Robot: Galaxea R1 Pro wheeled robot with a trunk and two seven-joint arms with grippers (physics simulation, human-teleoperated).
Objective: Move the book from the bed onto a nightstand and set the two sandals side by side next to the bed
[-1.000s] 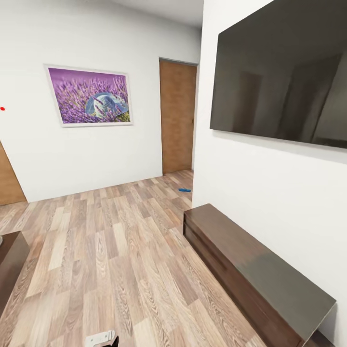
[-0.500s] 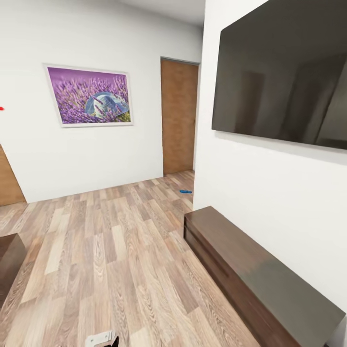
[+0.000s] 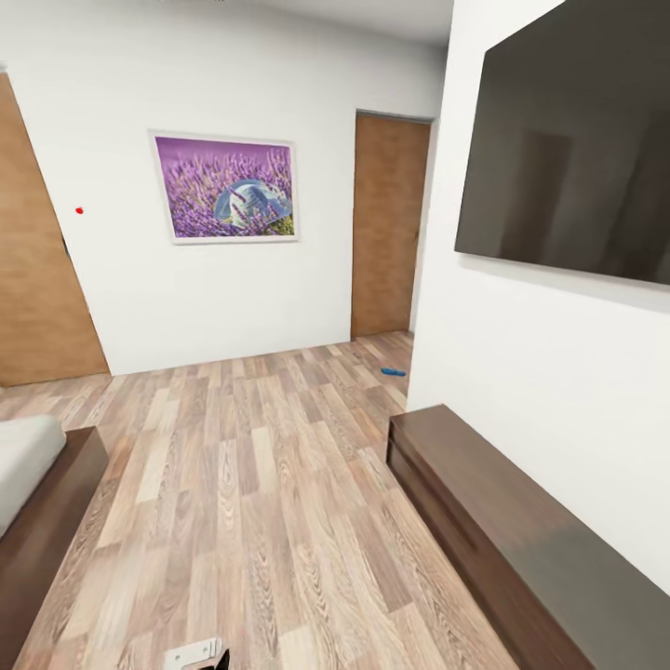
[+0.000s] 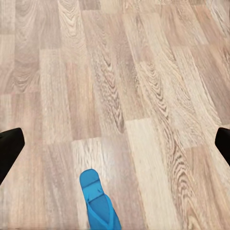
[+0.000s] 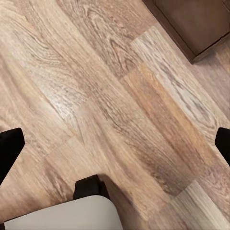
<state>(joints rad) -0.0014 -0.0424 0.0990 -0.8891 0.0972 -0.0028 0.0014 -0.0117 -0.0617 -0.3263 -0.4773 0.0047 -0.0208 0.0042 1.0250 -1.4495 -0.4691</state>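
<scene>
From my head camera I judge I am in transit: one blue sandal [image 3: 393, 371] lies far off on the plank floor [image 3: 251, 484] by the wooden door [image 3: 386, 223], past the long dark bench [image 3: 502, 521]. The bed [image 3: 37, 502] is cut off at the edge, so the book is unseen.

My left wrist camera looks down at another sandal [image 4: 99, 201], partly cropped, between my left pincer's [image 4: 115, 143] wide-apart tips; next I should lower onto it.

My right pincer [image 5: 115, 143] hangs apart over bare planks, near a dark cabinet corner [image 5: 191, 24] I cannot identify.
</scene>
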